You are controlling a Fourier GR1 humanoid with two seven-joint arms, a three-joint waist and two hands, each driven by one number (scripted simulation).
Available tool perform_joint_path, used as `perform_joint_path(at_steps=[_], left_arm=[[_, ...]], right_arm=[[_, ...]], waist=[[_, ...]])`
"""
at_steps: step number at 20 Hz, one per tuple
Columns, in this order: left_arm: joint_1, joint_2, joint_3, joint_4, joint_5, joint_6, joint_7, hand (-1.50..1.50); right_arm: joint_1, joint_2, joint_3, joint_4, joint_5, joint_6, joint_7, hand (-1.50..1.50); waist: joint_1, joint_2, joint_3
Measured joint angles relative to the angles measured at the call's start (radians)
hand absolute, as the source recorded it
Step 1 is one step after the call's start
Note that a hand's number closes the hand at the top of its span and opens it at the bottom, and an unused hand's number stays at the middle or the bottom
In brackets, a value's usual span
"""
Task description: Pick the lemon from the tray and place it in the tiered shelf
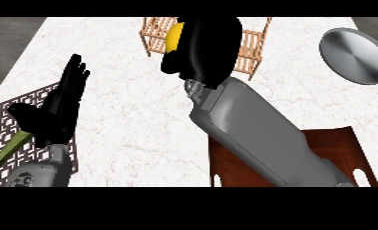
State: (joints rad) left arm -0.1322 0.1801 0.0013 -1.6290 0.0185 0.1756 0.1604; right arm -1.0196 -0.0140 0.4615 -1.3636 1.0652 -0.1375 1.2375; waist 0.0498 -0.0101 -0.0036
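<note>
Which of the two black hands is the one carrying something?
The right hand, raised over the wooden tiered shelf, is curled round the yellow lemon. The left hand rests open at the left, fingers up, holding nothing.

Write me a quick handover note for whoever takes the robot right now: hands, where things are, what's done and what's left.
Right hand: curled round the lemon, held over the wooden shelf at the far side of the counter.
Left hand: open, resting at the left, fingers up, holding nothing.
Tray: brown, near right, partly hidden by the right forearm; the lemon is off it.
Done: pick-up and carry.
Left: lower the lemon onto a tier of the shelf, release, and pull the hand back.
</note>
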Motion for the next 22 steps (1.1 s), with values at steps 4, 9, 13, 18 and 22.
perform_joint_path(at_steps=[4, 9, 13, 18, 22], left_arm=[[0.007, 0.009, 0.009, -0.019, 0.012, -0.011, 0.008, 0.00], [0.010, 0.009, 0.017, -0.012, 0.017, -0.016, -0.006, 0.00], [0.014, 0.004, 0.014, -0.015, 0.013, -0.016, -0.012, 0.00], [0.000, 0.005, 0.015, -0.020, 0.009, -0.014, 0.001, 0.00], [-0.004, -0.001, 0.008, -0.024, 0.000, -0.009, 0.005, 0.00]], right_arm=[[-0.032, 0.000, -0.035, 0.047, 0.029, -0.017, 0.000, 1.50], [-0.050, 0.001, -0.067, 0.129, 0.054, -0.070, -0.014, 1.50], [-0.049, 0.002, -0.109, 0.216, 0.074, -0.137, -0.053, 1.50], [-0.056, 0.003, -0.139, 0.308, 0.087, -0.224, -0.087, 1.50], [-0.079, 0.004, -0.165, 0.404, 0.083, -0.302, -0.119, 1.50]], waist=[[-0.004, 0.003, 0.001], [-0.005, 0.011, 0.002], [-0.005, 0.016, 0.002], [-0.004, 0.018, 0.003], [-0.001, 0.020, 0.003]])
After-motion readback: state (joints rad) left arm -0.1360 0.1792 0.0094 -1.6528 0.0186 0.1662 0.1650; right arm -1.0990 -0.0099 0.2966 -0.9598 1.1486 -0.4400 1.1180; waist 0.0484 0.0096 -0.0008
